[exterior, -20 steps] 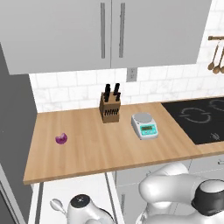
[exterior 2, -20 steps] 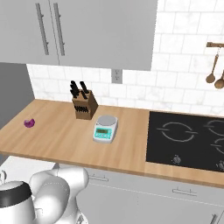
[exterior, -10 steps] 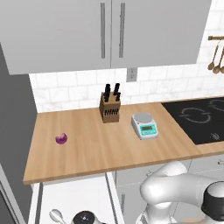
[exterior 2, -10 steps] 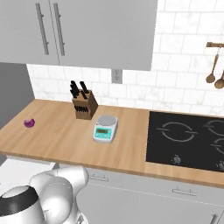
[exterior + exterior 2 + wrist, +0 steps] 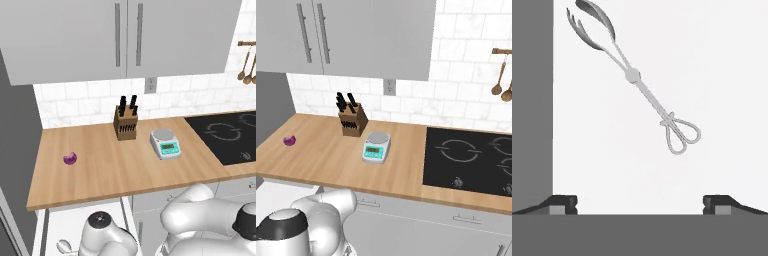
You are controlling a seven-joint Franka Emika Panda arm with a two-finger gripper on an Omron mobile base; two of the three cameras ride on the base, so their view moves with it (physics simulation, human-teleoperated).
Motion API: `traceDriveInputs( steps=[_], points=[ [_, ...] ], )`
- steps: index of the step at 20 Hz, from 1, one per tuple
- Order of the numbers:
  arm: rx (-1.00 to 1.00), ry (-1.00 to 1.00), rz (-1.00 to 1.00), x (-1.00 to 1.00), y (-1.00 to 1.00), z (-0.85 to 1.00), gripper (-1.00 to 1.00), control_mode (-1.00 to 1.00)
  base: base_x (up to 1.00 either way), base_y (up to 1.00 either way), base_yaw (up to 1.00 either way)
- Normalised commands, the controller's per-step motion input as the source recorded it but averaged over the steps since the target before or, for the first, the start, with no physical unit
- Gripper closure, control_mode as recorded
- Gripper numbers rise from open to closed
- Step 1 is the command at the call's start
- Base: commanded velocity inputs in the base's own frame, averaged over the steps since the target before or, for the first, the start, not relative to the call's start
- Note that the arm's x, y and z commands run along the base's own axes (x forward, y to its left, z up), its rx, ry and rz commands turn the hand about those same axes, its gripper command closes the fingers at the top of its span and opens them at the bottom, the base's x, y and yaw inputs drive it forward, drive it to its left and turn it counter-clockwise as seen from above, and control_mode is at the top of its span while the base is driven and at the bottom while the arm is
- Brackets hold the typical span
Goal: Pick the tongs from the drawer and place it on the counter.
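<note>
The fingers (image 5: 640, 202) were spread wide, pinching nothing, their two dark tips standing far apart over the white floor of the open drawer (image 5: 722, 75). The tongs (image 5: 634, 77) lay flat on that floor, ahead of the fingers and clear of both tips, not touched by either. They ran on a slant: the looped handle end lay nearer, roughly between the two tips and a little toward the right one, while the spoon-like head with its pronged partner lay farthest off, beyond the left tip and close to the drawer's dark side wall.

From the left base view the arm reached down below the bench (image 5: 115, 165), its wrist over the pulled-out drawer (image 5: 75, 222), where the rounded end of the tongs (image 5: 64, 246) peeped out beside the wrist. Up on the wooden bench stood a knife block (image 5: 125, 124) near the tiled wall, a small kitchen scale (image 5: 165, 143) just to one side of it, and a little purple thing (image 5: 70, 159) well apart. The black cooktop (image 5: 227, 135) lay at the bench's far end.
</note>
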Motion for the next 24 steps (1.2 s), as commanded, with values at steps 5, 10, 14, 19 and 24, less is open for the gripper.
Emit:
traceDriveInputs(
  steps=[5, 10, 14, 19, 24],
  points=[
    [0.0, -0.2, 0.1, 0.56, 0.0, 0.0, -1.0, -1.0, 0.0, 0.0, 0.0],
    [0.0, 0.0, 0.17, 0.53, 0.0, -0.03, -1.0, -1.0, 0.0, 0.0, 0.0],
    [0.0, 0.04, 0.13, 0.65, 0.0, -0.1, -1.0, -1.0, 0.0, 0.0, 0.0],
    [-0.01, 0.0, 0.09, 0.31, 0.02, -0.57, -1.0, -1.0, 0.0, 0.0, 0.0],
    [-0.02, 0.0, 0.02, 0.0, 0.32, -0.5, -1.0, -1.0, 0.0, 0.0, 0.0]
  ],
)
